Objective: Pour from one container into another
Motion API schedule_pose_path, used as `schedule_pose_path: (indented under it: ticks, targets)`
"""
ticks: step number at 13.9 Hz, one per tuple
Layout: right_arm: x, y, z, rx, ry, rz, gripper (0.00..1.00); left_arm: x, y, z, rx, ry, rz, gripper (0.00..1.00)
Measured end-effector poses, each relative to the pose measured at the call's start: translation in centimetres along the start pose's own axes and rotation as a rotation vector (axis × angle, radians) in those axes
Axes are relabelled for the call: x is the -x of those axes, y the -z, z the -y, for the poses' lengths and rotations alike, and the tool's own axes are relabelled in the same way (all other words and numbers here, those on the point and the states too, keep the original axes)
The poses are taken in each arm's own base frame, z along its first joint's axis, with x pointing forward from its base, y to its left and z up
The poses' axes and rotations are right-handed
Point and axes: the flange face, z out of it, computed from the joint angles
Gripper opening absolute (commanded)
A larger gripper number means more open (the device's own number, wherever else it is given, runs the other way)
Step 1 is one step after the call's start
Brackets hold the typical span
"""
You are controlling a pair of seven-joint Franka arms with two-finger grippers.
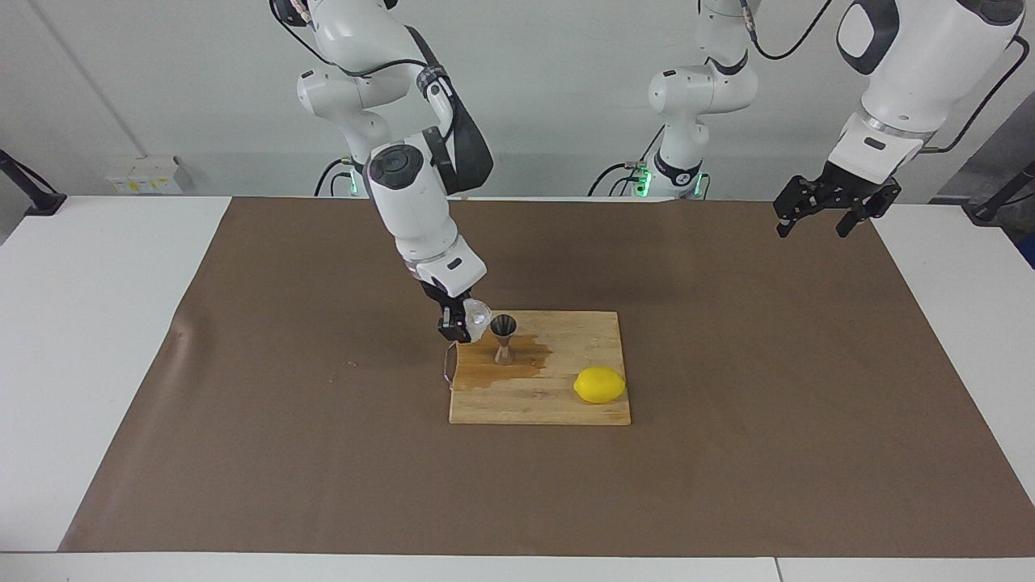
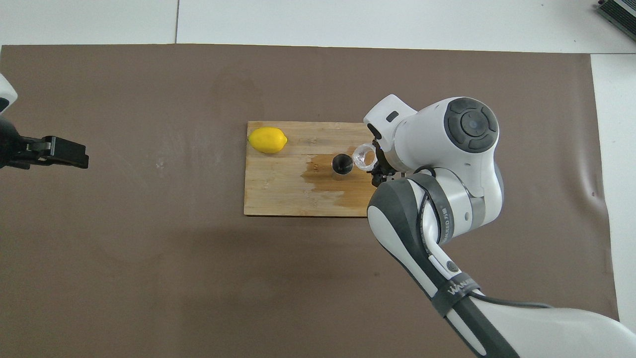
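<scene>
Glass cup (image 1: 477, 312) sits in the jaws of the right gripper (image 1: 458, 323), tipped so its mouth leans toward the jigger (image 1: 504, 338). That is the relation the pour turns on: the cup's lip hangs just beside and slightly above the jigger's top rim, on the side toward the right arm's end of the desk, and the overhead view shows the two rims almost touching. The cup's axis tilts across toward the jigger, which stands upright on the cutting board (image 1: 566, 404), about midway between the board's near and far edges.

A dark wet patch (image 1: 530, 360) spreads on the wood around the jigger's foot, so some liquid has likely missed the mouth. Whether any liquid remains in the cup I cannot tell from here. My guess is that the pour is under way or nearly finished, and a little more tilt with the lip kept over the rim is what it needs.

A lemon (image 1: 600, 385) lies on the same board, toward the left arm's end and farther from the robots. The left gripper (image 1: 825, 212) waits with jaws spread, empty, over the desk at its own end.
</scene>
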Motion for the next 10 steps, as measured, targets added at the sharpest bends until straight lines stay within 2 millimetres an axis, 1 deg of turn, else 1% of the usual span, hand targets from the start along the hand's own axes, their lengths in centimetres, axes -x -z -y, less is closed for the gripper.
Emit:
schedule_pose_path:
  ticks: [3, 7, 10]
  targets:
    - [-1.0, -0.1, 0.5, 0.027, 0.037, 0.069, 0.46, 0.0, 0.0, 0.0, 0.000, 0.000, 0.000, 1.00]
    - [-3.0, -0.1, 1.3, 0.079, 0.054, 0.148, 0.46, 0.0, 0.0, 0.0, 0.000, 0.000, 0.000, 1.00]
    - [-3.5, 0.1, 1.6, 0.103, 0.090, 0.186, 0.46, 0.0, 0.0, 0.0, 0.000, 0.000, 0.000, 1.00]
